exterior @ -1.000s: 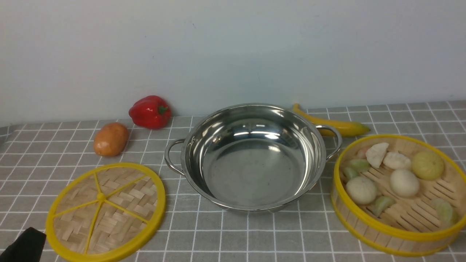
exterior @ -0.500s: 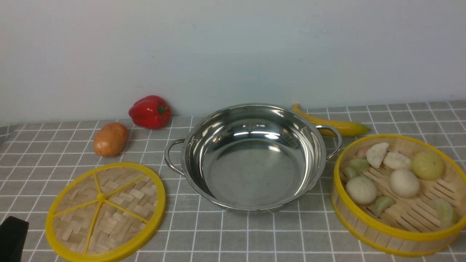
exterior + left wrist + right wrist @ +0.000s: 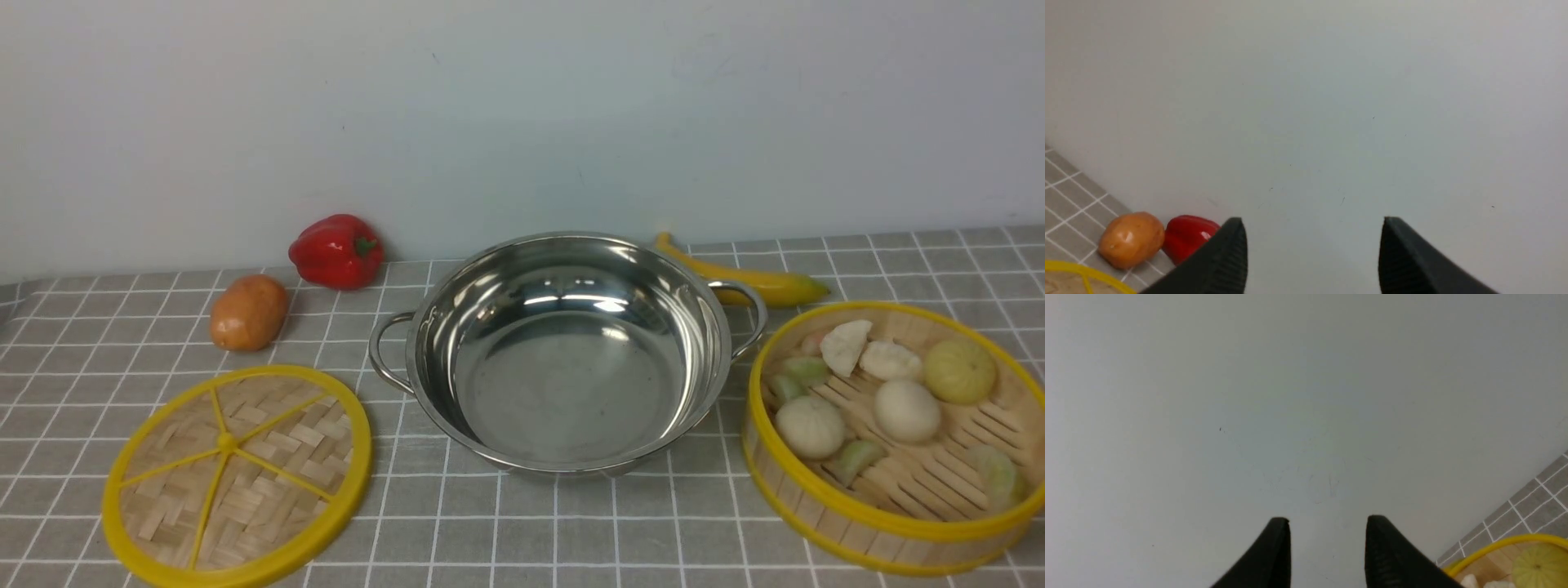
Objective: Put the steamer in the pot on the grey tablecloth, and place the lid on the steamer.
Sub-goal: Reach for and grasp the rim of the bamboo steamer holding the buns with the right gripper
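The shiny steel pot [image 3: 563,351] stands empty in the middle of the grey tablecloth [image 3: 506,523]. To its right sits the steamer [image 3: 894,433], a yellow-rimmed bamboo basket holding several buns and dumplings. The flat woven lid [image 3: 237,478] lies on the cloth to the pot's left. Neither arm shows in the front view. In the left wrist view my left gripper [image 3: 1312,245] stands open, aimed at the wall, with nothing between its fingers. My right gripper [image 3: 1328,535] is open too, empty, with the steamer's rim [image 3: 1502,543] just beside one finger.
A red bell pepper [image 3: 336,250] and a potato [image 3: 248,311] rest at the back left near the wall. A banana [image 3: 747,282] lies behind the pot's right handle. The pale wall [image 3: 522,114] closes off the back.
The black tip of my left arm, seen at the front view's lower left corner earlier, has drawn back out of that view. The objects have not moved.
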